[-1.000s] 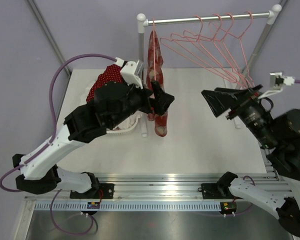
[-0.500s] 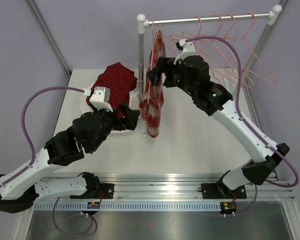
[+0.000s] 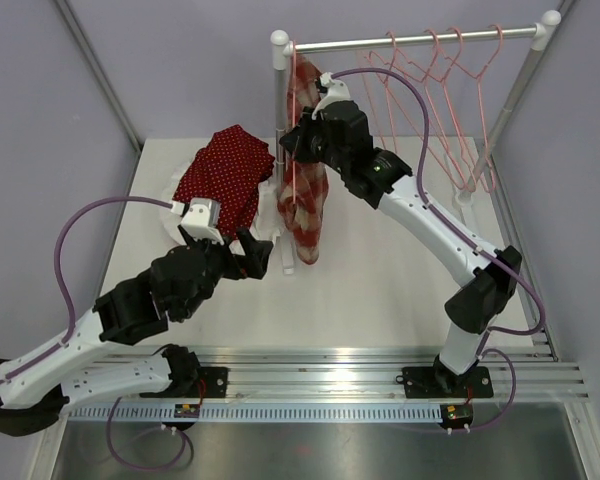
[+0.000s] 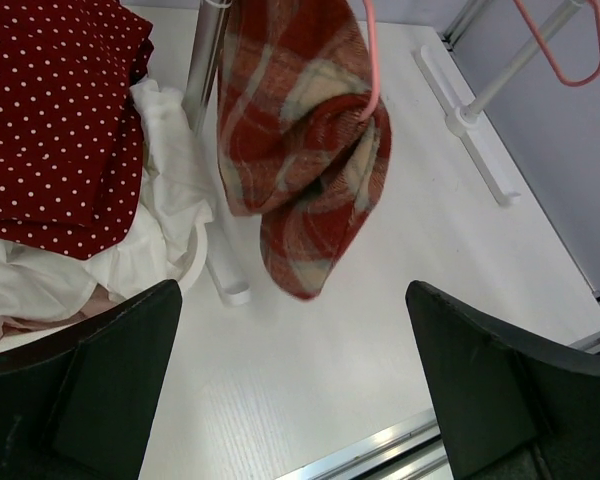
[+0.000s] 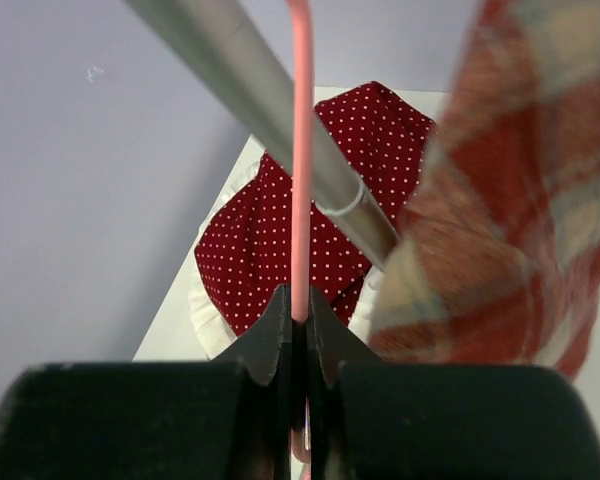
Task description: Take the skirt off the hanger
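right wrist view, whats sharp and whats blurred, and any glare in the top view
Right wrist view: the skirt and the steel bar near the lens are soft, the dotted cloth behind is sharper, the right end effector pinching the hanger is dark. Top view: bright glare on the front metal rail.

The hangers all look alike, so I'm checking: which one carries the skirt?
The leftmost hanger, by the post: plaid skirt on it, right gripper pinching its wire. The others hang bare.
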{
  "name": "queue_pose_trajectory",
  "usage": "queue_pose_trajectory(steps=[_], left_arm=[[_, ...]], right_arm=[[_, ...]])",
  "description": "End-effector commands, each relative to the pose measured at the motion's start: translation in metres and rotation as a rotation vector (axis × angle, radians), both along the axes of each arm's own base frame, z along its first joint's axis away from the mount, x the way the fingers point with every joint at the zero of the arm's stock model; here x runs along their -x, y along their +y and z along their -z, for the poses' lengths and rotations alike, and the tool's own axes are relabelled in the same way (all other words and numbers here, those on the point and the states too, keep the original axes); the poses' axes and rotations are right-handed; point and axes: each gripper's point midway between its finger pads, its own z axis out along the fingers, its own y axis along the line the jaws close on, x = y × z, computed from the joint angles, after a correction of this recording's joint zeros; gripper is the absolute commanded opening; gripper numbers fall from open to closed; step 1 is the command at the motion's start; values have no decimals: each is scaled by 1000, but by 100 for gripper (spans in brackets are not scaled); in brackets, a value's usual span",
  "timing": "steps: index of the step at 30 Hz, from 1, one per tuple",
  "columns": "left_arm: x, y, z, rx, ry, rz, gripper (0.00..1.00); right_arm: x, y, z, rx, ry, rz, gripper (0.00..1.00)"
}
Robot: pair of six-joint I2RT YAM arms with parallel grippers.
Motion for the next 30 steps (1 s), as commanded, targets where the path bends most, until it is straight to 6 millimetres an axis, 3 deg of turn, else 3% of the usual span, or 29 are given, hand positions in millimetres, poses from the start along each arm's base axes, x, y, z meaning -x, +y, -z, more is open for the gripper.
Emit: queue_pose_trajectory(steps=[1, 4, 8, 14, 15, 17, 23, 30], left_arm=[[1, -3, -11, 89, -26, 8, 99], [1, -10, -4, 64, -38, 45, 99], [-11, -16, 17, -21, -52, 12, 99], [-27, -40, 8, -54, -196, 54, 99], [-29, -44, -4, -27, -253, 64, 99], [-32, -47, -4, -34, -279, 60, 99], [-35, -73, -13, -13, -332, 168, 99], [-29, -102, -25, 46, -366, 297, 99]], right_arm=[[1, 13, -35, -95, -68, -42, 0], [5, 9, -37, -105, -74, -41, 0], [24, -17, -63, -101, -117, -9, 0], [60, -64, -112, -119, -196, 46, 0], [65, -67, -116, -126, -201, 40, 0], [75, -73, -121, -135, -201, 33, 0], [92, -78, -124, -205, -182, 7, 0], [99, -70, -125, -284, -145, -33, 0]])
